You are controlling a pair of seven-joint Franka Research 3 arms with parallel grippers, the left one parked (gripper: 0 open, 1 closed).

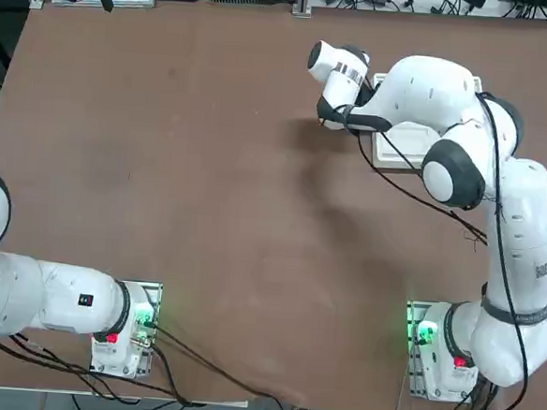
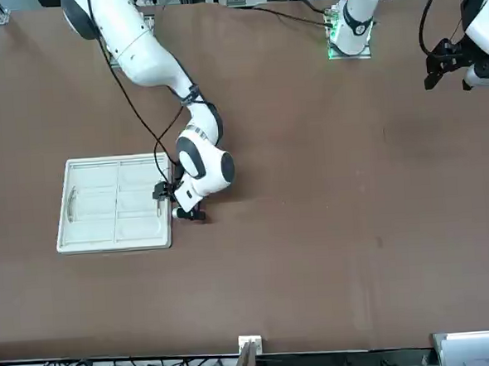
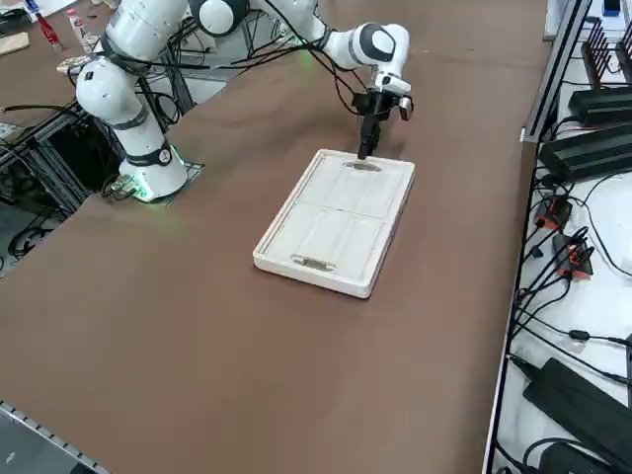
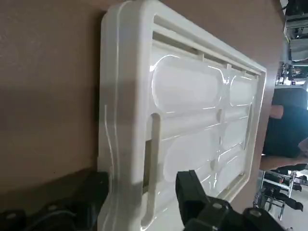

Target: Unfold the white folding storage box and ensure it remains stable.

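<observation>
The white folding storage box [image 2: 113, 203] lies folded flat as a slab on the brown table, with its ribbed panels down inside the thick rim [image 3: 336, 222]. In the top view my arm covers most of the box [image 1: 404, 144]. My right gripper [image 2: 164, 192] points down at the box's short end, the one towards the middle of the table [image 3: 364, 150]. The wrist view shows the gripper [image 4: 142, 179] open and straddling that end's rim. One finger [image 4: 96, 185] is outside the box. The other finger [image 4: 187, 185] is inside it, beside the handle slot, with a gap to the rim.
Broad bare table [image 2: 328, 186] stretches away from the box. Black power units and cables [image 3: 592, 148] lie on a white bench past the table's edge. A person [image 4: 284, 125] stands beyond the box's far end. The parked left arm [image 1: 23, 291] stays at its base.
</observation>
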